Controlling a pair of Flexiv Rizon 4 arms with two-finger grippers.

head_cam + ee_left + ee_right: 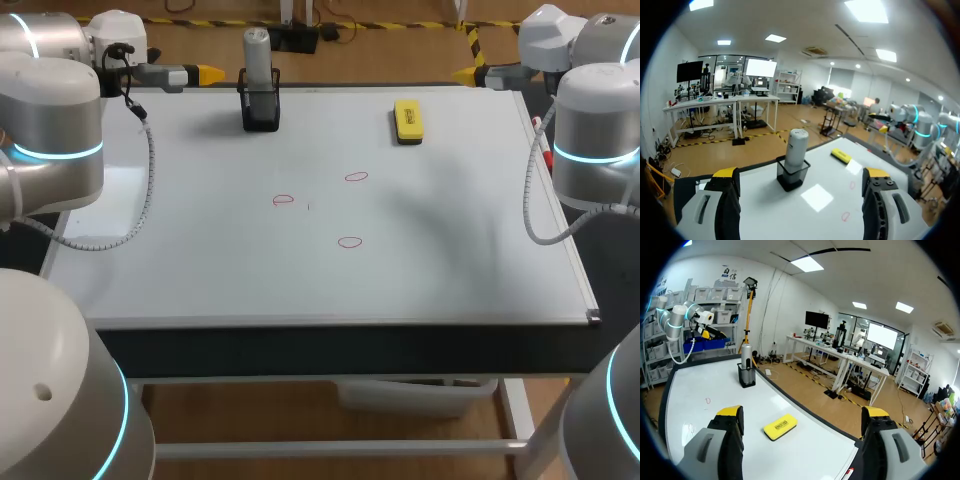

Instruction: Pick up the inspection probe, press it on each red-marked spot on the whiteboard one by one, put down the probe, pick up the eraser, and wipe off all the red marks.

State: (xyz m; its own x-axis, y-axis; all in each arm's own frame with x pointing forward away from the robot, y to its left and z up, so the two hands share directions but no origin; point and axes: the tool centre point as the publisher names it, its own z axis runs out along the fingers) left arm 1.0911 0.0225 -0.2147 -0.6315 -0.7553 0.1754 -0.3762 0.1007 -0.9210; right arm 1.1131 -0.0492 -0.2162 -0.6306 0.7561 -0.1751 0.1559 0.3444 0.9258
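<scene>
– The left end effector (pixel 800 173), how does it stand?
– Released. Its two yellow-tipped fingers are spread wide with nothing between them. It hangs over the far left corner of the large white rectangular whiteboard (pixel 200 260), fingers pointing across toward the other arm.
– And the right end effector (pixel 802 412)?
– Also released and empty, at the far right corner of the whiteboard, pointing back toward the left one.
– Where is the probe?
– The grey cylindrical inspection probe (pixel 258 52) stands upright in a small black open-topped holder (pixel 261 110) on the whiteboard, near its far edge and left of centre. In the left wrist view it is ahead of the fingers, well apart from them.
– The eraser?
– The flat yellow rectangular eraser (pixel 408 120) lies on the whiteboard near the far edge, to the right of the holder and apart from it. In the right wrist view it lies ahead of the fingers, nearer than the probe.
– The marks?
– Three small red oval outlines (pixel 284 199) sit around the middle of the whiteboard, apart from one another, two farther back and one nearer. Nothing touches them.
– What carries it all?
– The whiteboard lies flat on the dark-edged bench (pixel 300 348)
</scene>
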